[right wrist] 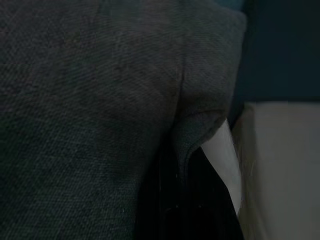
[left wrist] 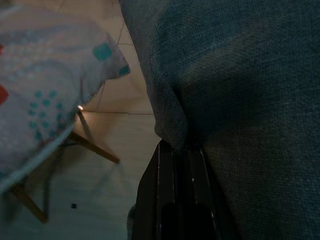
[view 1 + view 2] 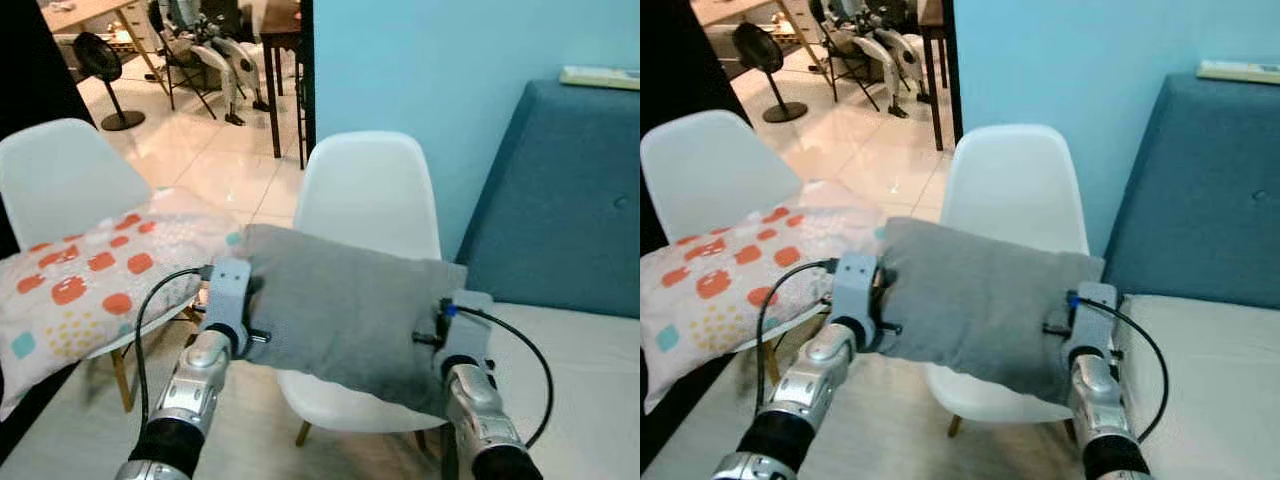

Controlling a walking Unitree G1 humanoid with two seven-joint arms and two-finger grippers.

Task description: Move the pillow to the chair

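Both grippers hold a grey pillow [image 3: 345, 315] in the air, over the seat of a white chair [image 3: 368, 190] that stands against the blue wall. My left gripper [image 3: 252, 312] is shut on the pillow's left edge, and its black fingers [image 2: 175, 195] pinch a fold of the grey cloth [image 2: 240, 100]. My right gripper [image 3: 438, 342] is shut on the pillow's right edge. In the right wrist view, the fabric [image 1: 90, 100] bunches over that gripper's dark fingers [image 1: 172, 200]. The pillow hides most of the chair's seat.
A second white chair [image 3: 60, 170] on the left carries a white pillow with red and teal spots [image 3: 90, 280]. A blue padded headboard [image 3: 570, 190] and a white mattress [image 3: 590, 370] are on the right. Beyond the doorway are a floor fan [image 3: 105, 70] and table legs.
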